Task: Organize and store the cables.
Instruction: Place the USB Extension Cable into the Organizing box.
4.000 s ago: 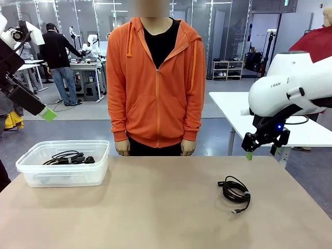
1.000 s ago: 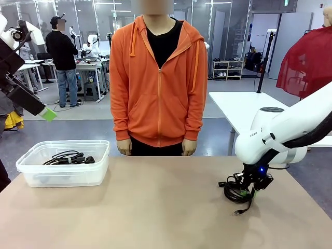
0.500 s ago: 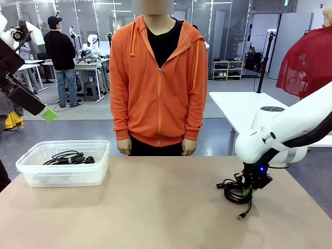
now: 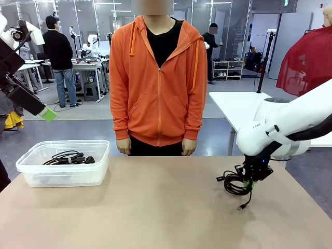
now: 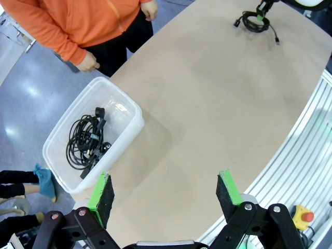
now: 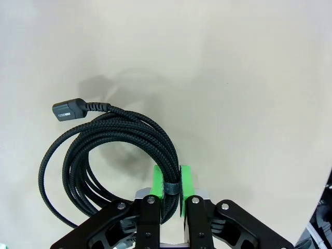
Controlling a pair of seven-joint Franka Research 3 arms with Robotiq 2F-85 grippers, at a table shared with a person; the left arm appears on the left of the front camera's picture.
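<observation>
The right claw (image 6: 170, 182) is pinched onto the strands of a coiled black cable (image 6: 111, 150), gripped at the bundle's edge, likely so the whole loop lifts as one off the desk (image 4: 155, 207). The coil hangs near the desk's right side, one plug (image 4: 241, 207) dangling toward the surface. The left claw (image 5: 165, 192) waits spread wide above the clear bin (image 4: 62, 168), which already holds other cables (image 5: 85, 142).

white arms (image 4: 280, 127), black grippers (image 6: 171, 194) — green pads (image 5: 102, 191)
</observation>
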